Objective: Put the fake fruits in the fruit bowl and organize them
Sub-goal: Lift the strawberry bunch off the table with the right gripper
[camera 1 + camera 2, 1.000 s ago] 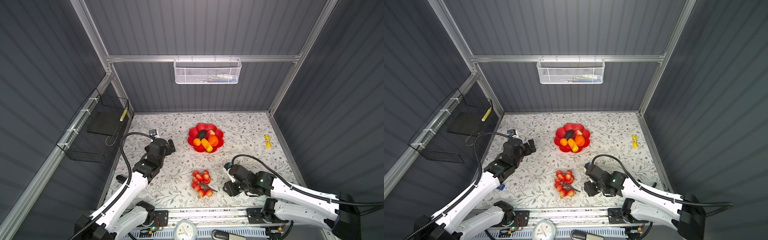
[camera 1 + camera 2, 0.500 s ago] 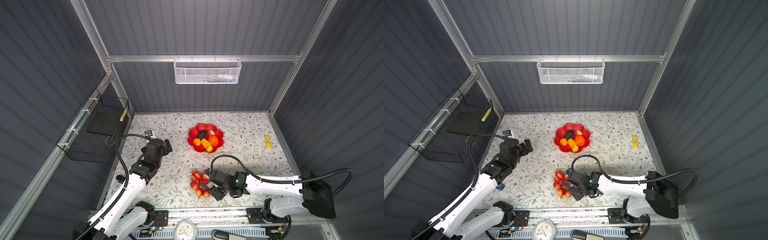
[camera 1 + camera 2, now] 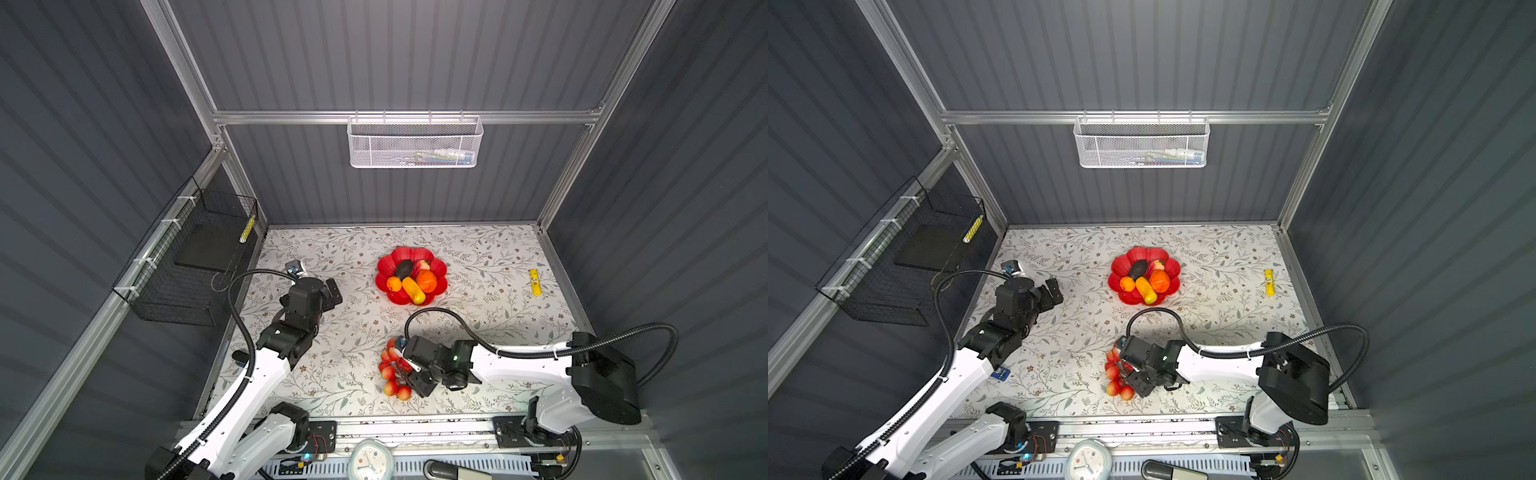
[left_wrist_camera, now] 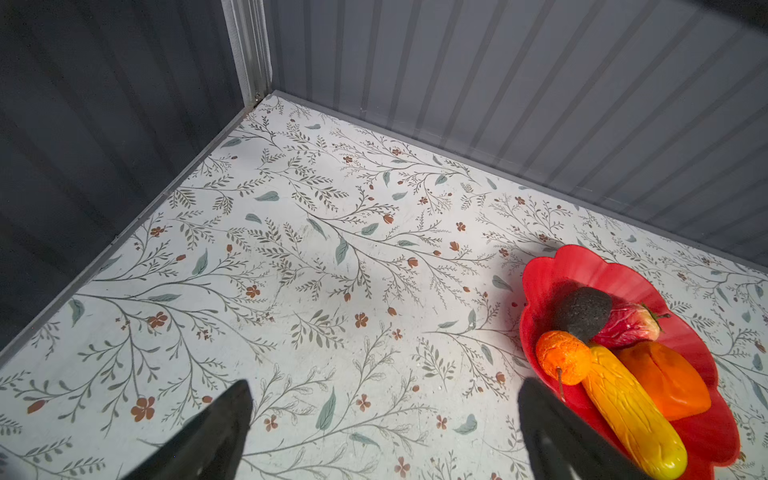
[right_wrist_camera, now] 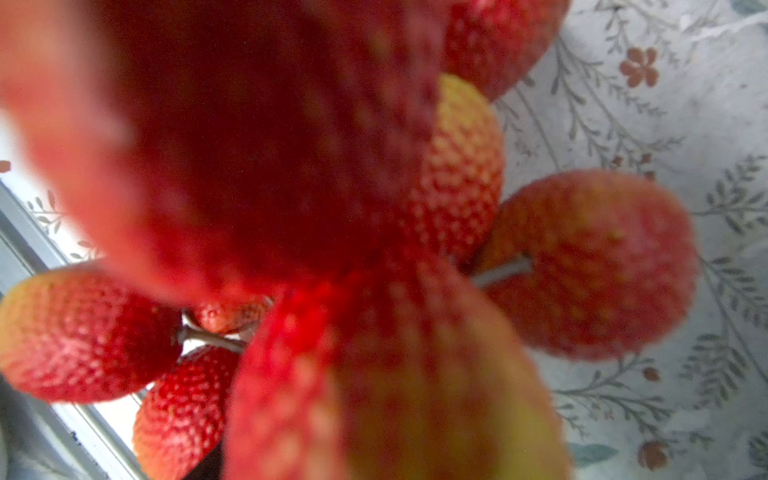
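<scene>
The red flower-shaped fruit bowl [image 3: 384, 266] [image 3: 1120, 266] [image 4: 552, 270] sits at mid table. In it lie a dark bumpy oval [image 3: 404, 269], a small orange round [image 3: 394, 284], a yellow oblong [image 3: 413, 289], a bigger orange round [image 3: 427, 280] and a strawberry [image 3: 423, 265]. The bunch of red lychees [image 3: 388, 372] [image 3: 1113, 374] [image 5: 590, 266] lies on the table near the front edge. My right gripper [image 3: 409, 374] [image 3: 1132, 376] is pressed into the bunch's right side; the lychees hide its fingers in the right wrist view. My left gripper [image 3: 328, 293] [image 4: 384, 386] hangs open and empty, left of the bowl.
A yellow glue-stick tube [image 3: 535, 282] lies by the right wall. A white mesh basket [image 3: 415, 143] hangs on the back wall and a black wire basket [image 3: 187, 257] on the left wall. The metal front rail [image 3: 415, 424] runs just in front of the lychees.
My right arm has swung left from the bare table to the bunch of lychees and now sits against it. The left gripper has drifted slightly left, still open.
</scene>
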